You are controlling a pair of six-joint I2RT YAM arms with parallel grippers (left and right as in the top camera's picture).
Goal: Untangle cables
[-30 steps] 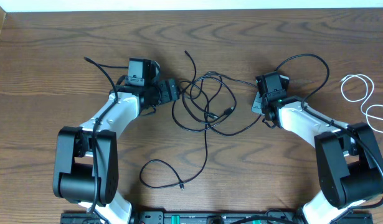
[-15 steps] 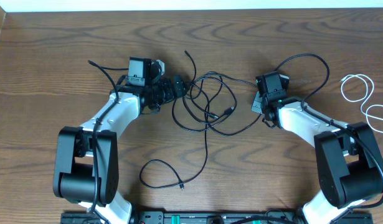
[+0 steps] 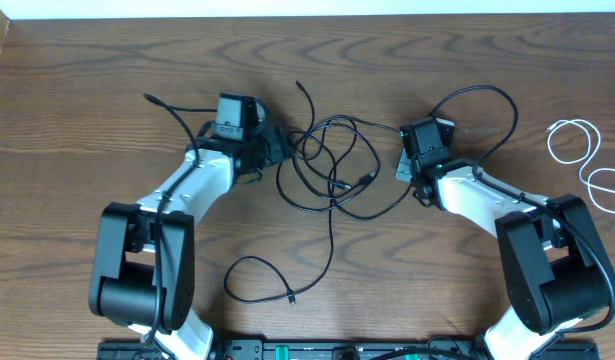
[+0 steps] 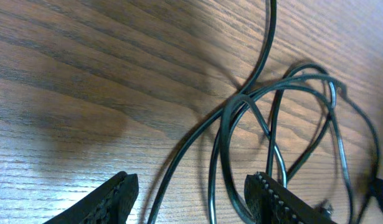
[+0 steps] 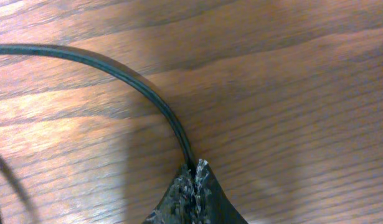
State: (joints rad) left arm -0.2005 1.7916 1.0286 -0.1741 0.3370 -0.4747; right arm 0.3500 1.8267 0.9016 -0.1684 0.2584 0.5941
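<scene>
Several black cables (image 3: pixel 332 165) lie looped over each other in a tangle at the table's middle. One strand trails down to a loop (image 3: pixel 255 272) near the front. My left gripper (image 3: pixel 282 146) sits at the tangle's left edge. In the left wrist view it (image 4: pixel 191 199) is open, and black strands (image 4: pixel 222 130) pass between its fingers (image 4: pixel 119 193) without touching them. My right gripper (image 3: pixel 401 166) is at the tangle's right edge. In the right wrist view it (image 5: pixel 195 169) is shut on a black cable (image 5: pixel 116 67) that curves away to the left. A white cable (image 3: pixel 575 142) lies coiled at the far right.
A black wire (image 3: pixel 165 110) sticks out left of the left arm, and another (image 3: pixel 482 92) arcs behind the right arm. Both arm bases stand at the front edge. The table's back edge (image 3: pixel 307 14) runs along the top.
My left gripper has moved right into the tangle's edge and its jaws have narrowed. The right gripper has shifted slightly left, still shut on its cable.
</scene>
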